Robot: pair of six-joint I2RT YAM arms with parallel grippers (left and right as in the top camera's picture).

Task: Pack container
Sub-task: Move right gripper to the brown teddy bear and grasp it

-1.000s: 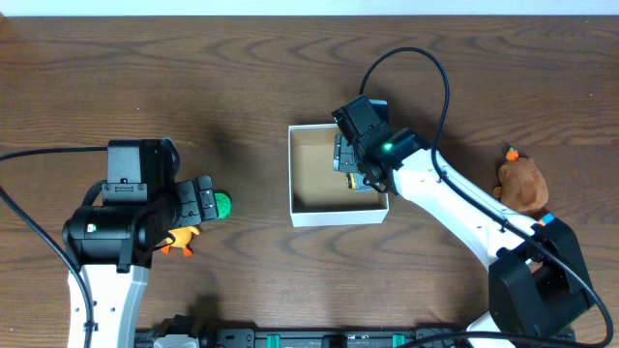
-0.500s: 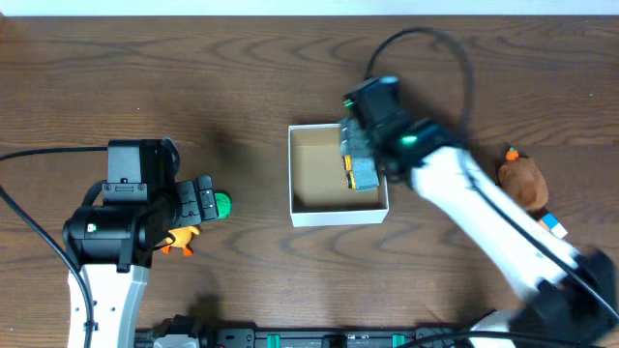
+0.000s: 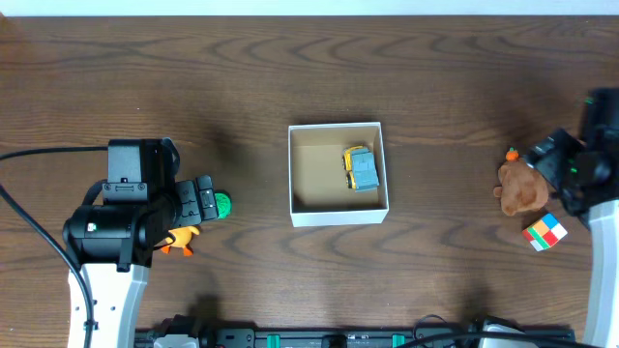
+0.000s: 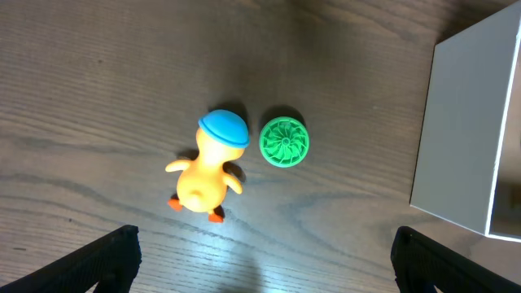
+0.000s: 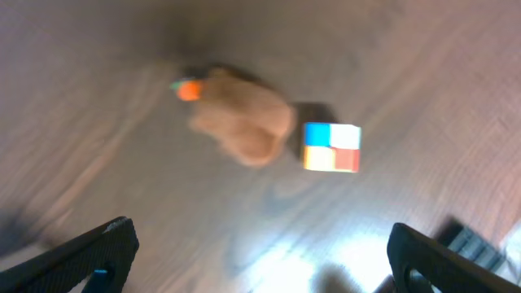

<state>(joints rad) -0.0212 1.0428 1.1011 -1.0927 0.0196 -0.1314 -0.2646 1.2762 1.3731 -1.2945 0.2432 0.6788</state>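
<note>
At right side of surface [image 3: 435, 77], my right pincer [image 5: 262, 252], spread wide, hovers near brown plush toy [image 5: 244, 122]; white-walled square cardboard container [image 3: 338, 217] well apart, leftward.

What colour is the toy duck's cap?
Blue cap, clearest in the left wrist view.
</note>
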